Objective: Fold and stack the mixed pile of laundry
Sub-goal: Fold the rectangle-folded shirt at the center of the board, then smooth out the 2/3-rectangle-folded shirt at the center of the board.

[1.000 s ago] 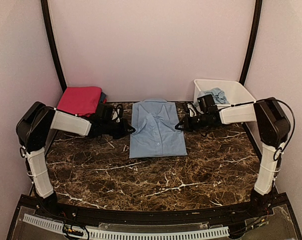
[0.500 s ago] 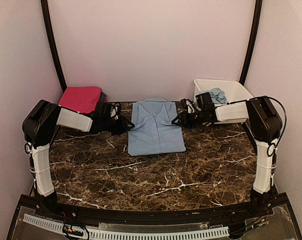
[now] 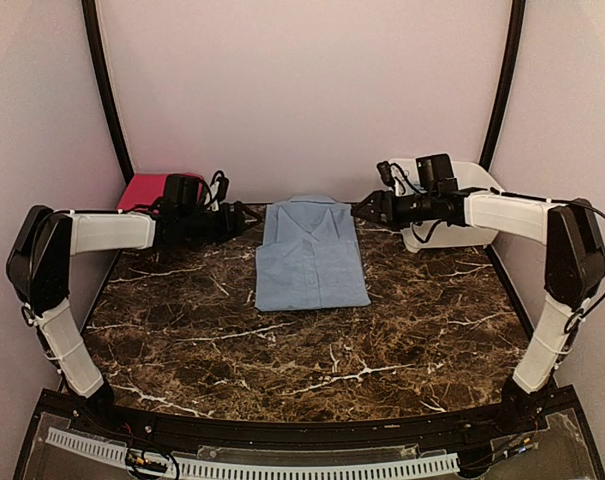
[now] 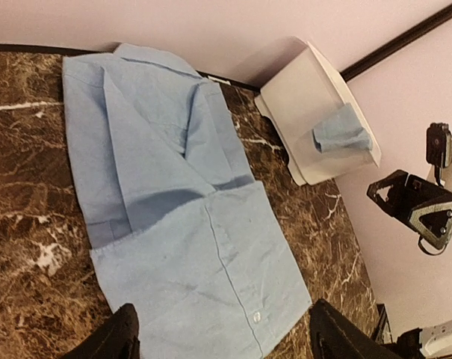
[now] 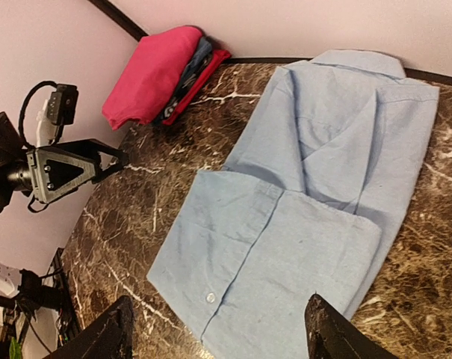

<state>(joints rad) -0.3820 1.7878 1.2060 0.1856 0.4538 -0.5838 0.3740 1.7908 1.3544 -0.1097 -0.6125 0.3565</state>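
The folded pale blue collared shirt [image 3: 312, 258] is lying flat on the dark marble table [image 3: 312, 350], in the middle toward the far edge, with its collar pointing at the back wall. The left gripper [image 3: 250, 214] is hanging just off the shirt's left edge near the collar end. Its wrist view is showing the two fingers [image 4: 125, 336] standing wide apart with nothing between them, the shirt spreading out below and ahead. The right gripper [image 3: 362, 210] is hovering at the shirt's right edge, about level with the shoulder, its jaws likewise gaping wide and holding nothing. Neither claw is touching the cloth. The two claws are facing each other across the garment. A magenta-pink folded piece [image 3: 147, 188] is sitting on darker pieces in the far left corner, behind the left arm. Another pale blue piece [image 4: 344, 131] is drooping over the rim of the white tub [image 4: 300, 97] in the far right corner.
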